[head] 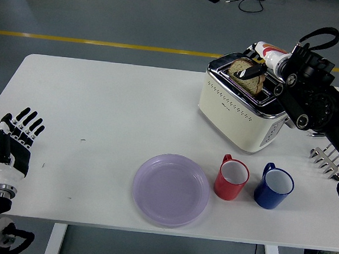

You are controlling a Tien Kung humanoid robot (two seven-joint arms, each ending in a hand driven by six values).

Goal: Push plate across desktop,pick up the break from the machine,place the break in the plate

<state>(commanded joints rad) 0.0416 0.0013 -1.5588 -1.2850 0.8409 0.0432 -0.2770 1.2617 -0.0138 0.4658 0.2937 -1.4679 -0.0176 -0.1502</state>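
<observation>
While the right hand (253, 64) reaches over the toaster (246, 101), its dark fingers (246, 71) lie across the bread (248, 78), which stands in the slot just below them; whether they grip it I cannot tell. Well below that hand, near the table (100, 109) edge, sits the plate (170, 189), with a red cup (231, 177) and blue cup (273, 186) beside it. Far left, the left hand (14, 146) drifts with fingers spread, holding nothing.

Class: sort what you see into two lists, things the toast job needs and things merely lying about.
Needed: bread slice in the toaster; purple plate; right hand at the bread.
Lying about: red mug; blue mug; metal rack; empty left hand.
</observation>
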